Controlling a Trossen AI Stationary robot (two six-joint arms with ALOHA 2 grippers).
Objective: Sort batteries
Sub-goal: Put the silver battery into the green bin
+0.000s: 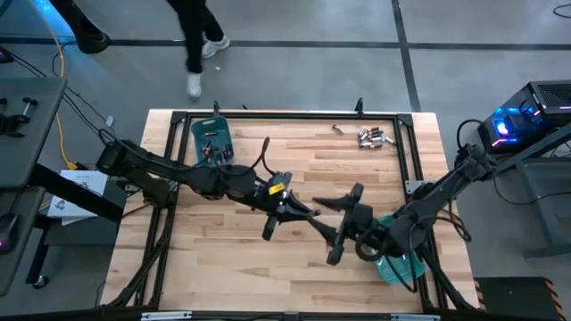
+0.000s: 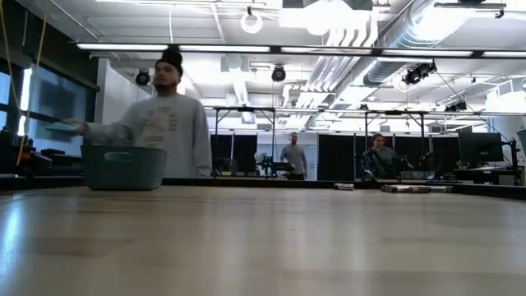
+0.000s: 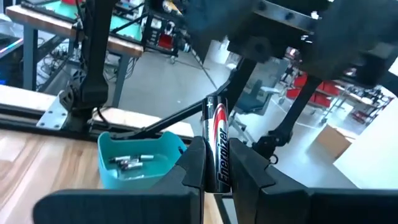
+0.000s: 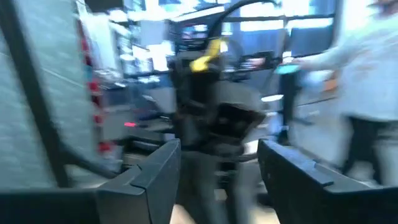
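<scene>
My left gripper (image 1: pixel 299 212) hangs over the middle of the table, shut on a black and silver battery (image 3: pixel 218 134) with a red stripe. My right gripper (image 1: pixel 336 227) is open and faces it closely from the right; in its wrist view the open fingers (image 4: pixel 217 155) frame the blurred left gripper. A teal bin (image 1: pixel 212 141) with several batteries stands at the far left. A second teal bin (image 3: pixel 140 163) (image 1: pixel 401 266), also holding batteries, sits at the near right under the right arm. Loose batteries (image 1: pixel 375 138) lie on the table at the far right. My left gripper pinches the battery between its two fingers (image 3: pixel 193 165) at the battery's lower part (image 3: pixel 221 177). The battery lies along the fingers and sticks out past their tips. It is lifted clear of the table.
A black frame (image 1: pixel 268 116) runs around the wooden table. One stray battery (image 1: pixel 337 128) lies near the far edge. A person (image 2: pixel 164 123) stands beyond the table's far side, near the left bin (image 2: pixel 123 167). Bare wood lies between the two bins.
</scene>
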